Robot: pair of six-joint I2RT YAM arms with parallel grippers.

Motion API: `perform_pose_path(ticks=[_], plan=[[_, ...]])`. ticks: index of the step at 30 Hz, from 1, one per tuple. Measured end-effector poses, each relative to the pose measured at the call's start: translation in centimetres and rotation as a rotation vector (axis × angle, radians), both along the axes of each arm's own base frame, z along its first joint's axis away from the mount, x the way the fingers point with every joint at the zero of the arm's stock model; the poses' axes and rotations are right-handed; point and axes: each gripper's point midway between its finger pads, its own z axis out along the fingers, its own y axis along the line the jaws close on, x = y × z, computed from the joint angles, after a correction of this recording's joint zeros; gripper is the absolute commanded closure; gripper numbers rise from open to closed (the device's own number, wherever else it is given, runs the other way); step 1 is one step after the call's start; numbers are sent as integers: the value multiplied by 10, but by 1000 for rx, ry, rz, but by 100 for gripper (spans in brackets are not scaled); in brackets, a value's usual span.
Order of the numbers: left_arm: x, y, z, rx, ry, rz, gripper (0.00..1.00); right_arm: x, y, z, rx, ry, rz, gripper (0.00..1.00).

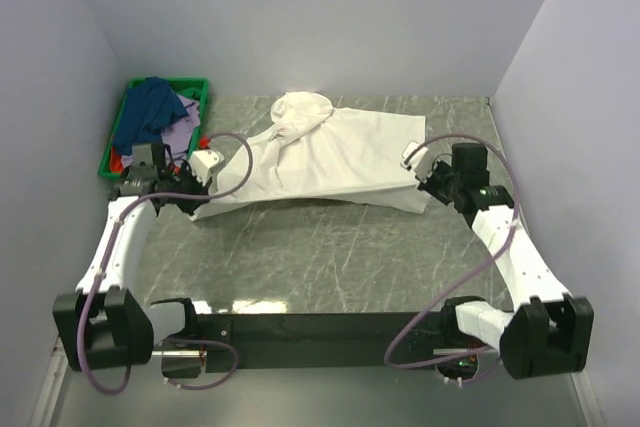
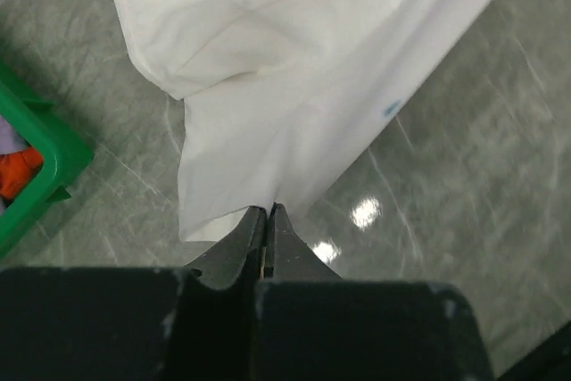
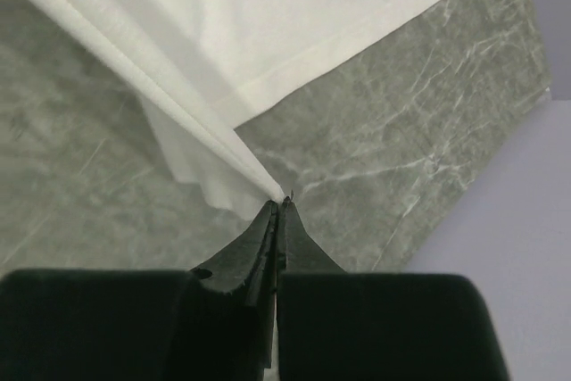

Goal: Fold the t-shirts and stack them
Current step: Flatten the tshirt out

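A large white t-shirt (image 1: 330,157) lies spread across the back of the marble table, its cloth stretched between both arms. My left gripper (image 1: 196,202) is shut on the shirt's left corner, with the fabric (image 2: 285,86) fanning away from the pinched black fingertips (image 2: 268,211). On the other side my right gripper (image 1: 422,187) is shut on the shirt's right edge (image 3: 232,60), the cloth pulled into a taut fold that runs from its tips (image 3: 281,201). Dark blue (image 1: 150,107), lavender (image 1: 186,117) and red (image 1: 117,159) shirts are piled in the crate.
A green plastic crate (image 1: 115,132) stands at the back left, close to my left gripper, and its corner (image 2: 49,162) shows in the left wrist view. Grey walls close in the table at the back and on both sides.
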Motion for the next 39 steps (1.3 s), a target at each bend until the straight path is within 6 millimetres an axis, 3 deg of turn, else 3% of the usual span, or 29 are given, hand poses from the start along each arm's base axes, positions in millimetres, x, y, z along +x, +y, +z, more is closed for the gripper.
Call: perform_pose_path(ticks=[3, 6, 7, 8, 9, 10, 11, 13, 17, 19, 20, 23, 27, 31, 33, 39], plan=[[-33, -3, 8, 55, 2, -105, 99, -30, -2, 3, -40, 16, 59, 100], [-66, -5, 8, 117, 5, -207, 94, -63, -3, -10, -76, 56, 118, 100], [-78, -6, 4, 136, 10, -244, 85, -76, -3, -20, -89, 88, 140, 100], [-90, -6, -2, 154, 23, -278, 55, -89, -4, -29, -104, 117, 161, 100], [-99, -4, -7, 181, 36, -307, 40, -102, -6, -40, -130, 157, 179, 93], [-111, 0, -15, 213, 63, -328, 30, -112, -9, -49, -156, 184, 190, 74], [-120, 2, -21, 233, 87, -343, 8, -121, -13, -57, -182, 218, 192, 66], [-135, 7, -27, 263, 128, -372, 4, -136, -21, -68, -220, 277, 197, 51], [-134, 7, -23, 254, 153, -357, 9, -136, -21, -58, -208, 297, 169, 50], [-117, 3, -10, 213, 146, -309, 16, -123, -16, -40, -159, 304, 134, 53], [-102, 1, -2, 185, 131, -276, 22, -111, -11, -28, -125, 298, 111, 54], [-41, -6, 21, 87, 74, -150, 26, -62, 1, -2, -15, 251, 18, 56], [46, -13, 31, -37, 43, 22, 29, 0, 11, -12, 109, 314, -151, 63], [115, -27, 16, -101, 54, 140, 32, 64, 19, -28, 200, 364, -302, 67], [140, -35, 3, -112, 65, 178, 33, 90, 21, -34, 226, 364, -353, 68], [188, -49, -47, -101, 136, 274, 34, 159, 24, -50, 282, 354, -466, 69]])
